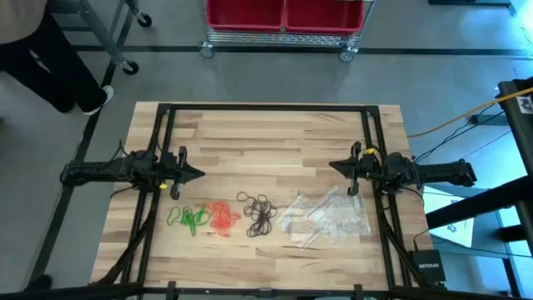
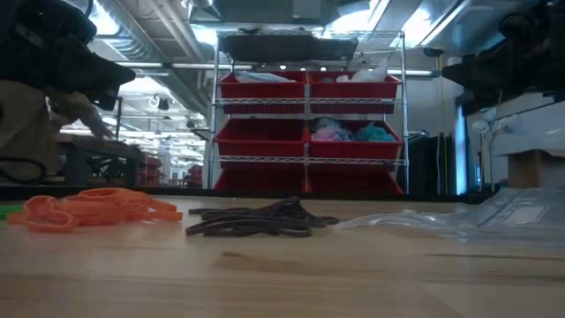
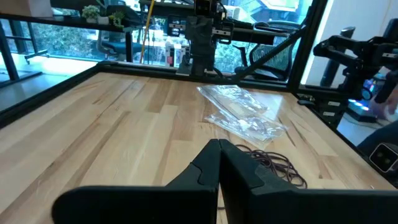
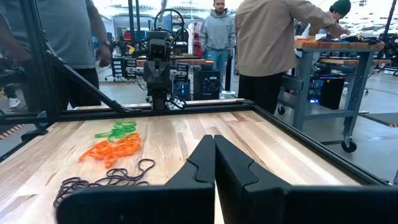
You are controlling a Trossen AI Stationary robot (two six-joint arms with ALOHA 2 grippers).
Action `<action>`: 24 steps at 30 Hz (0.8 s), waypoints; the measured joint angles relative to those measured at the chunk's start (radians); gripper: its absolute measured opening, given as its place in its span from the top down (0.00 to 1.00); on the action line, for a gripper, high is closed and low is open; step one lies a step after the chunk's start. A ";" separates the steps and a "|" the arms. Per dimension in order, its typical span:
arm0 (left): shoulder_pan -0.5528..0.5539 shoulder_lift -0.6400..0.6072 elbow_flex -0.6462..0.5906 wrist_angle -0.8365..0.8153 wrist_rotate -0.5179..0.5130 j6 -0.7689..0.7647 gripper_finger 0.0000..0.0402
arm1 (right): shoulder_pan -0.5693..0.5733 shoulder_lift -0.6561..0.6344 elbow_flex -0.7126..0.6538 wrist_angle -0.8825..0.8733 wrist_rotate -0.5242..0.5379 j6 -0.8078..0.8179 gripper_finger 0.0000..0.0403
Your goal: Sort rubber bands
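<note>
A pale wooden bench (image 1: pixel 266 133) filled the middle of the overhead frame, with a red-binned wire shelf (image 1: pixel 285 21) at the top edge. The left claw (image 1: pixel 196 174) hovered at centre left and the right claw (image 1: pixel 334 167) at centre right, each pinched fully closed and holding nothing. Clear plastic bags (image 1: pixel 326 218) lay crumpled at lower right of centre. The rubber bands sat in three separate heaps along the lower middle: black (image 1: pixel 256 216) beside the bags, orange-red (image 1: pixel 222 217) next, bright green (image 1: pixel 191 218) farthest left.
</note>
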 joint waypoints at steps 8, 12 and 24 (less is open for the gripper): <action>0.000 0.000 0.000 0.000 0.000 0.000 1.00 | 0.000 0.000 0.000 0.000 0.000 0.000 1.00; 0.000 0.000 0.000 0.000 0.000 0.000 1.00 | 0.000 0.000 0.000 0.000 0.000 0.000 1.00; 0.000 0.000 -0.006 0.192 -0.009 -0.074 1.00 | 0.000 0.000 0.000 0.001 0.000 0.000 1.00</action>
